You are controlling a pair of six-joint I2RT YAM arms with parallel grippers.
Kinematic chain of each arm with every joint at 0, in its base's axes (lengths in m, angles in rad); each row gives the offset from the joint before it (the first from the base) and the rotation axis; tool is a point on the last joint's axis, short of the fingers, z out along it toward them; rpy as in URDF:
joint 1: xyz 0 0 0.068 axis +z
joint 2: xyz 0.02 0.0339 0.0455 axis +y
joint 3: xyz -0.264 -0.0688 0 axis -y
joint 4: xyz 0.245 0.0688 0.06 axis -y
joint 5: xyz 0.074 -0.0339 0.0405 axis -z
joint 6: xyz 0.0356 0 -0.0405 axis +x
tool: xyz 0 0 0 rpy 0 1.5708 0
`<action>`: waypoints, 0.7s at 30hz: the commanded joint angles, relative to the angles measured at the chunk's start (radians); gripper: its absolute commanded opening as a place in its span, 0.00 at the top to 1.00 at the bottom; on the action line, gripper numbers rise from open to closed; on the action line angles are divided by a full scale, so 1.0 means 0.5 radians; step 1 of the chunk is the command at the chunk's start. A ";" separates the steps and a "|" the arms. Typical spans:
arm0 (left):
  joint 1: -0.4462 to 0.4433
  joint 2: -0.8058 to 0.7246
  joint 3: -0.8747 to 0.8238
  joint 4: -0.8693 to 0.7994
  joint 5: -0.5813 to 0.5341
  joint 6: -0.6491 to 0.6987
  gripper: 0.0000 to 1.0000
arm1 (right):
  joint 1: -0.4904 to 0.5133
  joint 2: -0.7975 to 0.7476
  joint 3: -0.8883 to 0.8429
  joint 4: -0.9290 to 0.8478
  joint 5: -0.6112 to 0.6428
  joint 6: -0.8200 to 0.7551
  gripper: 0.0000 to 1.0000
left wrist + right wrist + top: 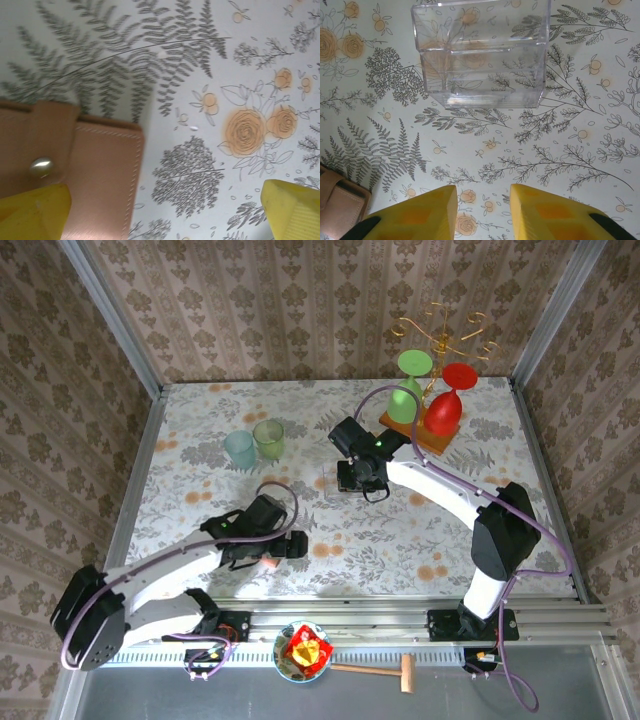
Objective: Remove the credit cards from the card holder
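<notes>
Now the left gripper (162, 212) hangs spread wide over the shut card holder (95, 170) on the near left of the bench (165, 125), so next it should pinch it and pop the snap (41, 167), while the right gripper (479, 200) hovers slightly open.

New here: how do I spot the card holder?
On the floral table, look near the front edge by the left claw. The card holder lies there: flat salmon-brown leather with a metal snap, unlike the clear box farther back.
</notes>
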 commanded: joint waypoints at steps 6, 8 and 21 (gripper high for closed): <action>-0.012 -0.298 -0.012 -0.453 -0.440 -0.478 0.02 | 0.002 -0.010 -0.018 -0.007 -0.029 -0.007 0.66; -0.012 -0.300 0.010 -0.469 -0.512 -0.674 0.02 | 0.003 -0.010 -0.018 -0.005 -0.028 -0.005 0.66; 0.010 0.205 0.363 -0.792 -0.552 -1.606 0.00 | 0.000 -0.062 -0.065 -0.027 0.020 -0.004 0.64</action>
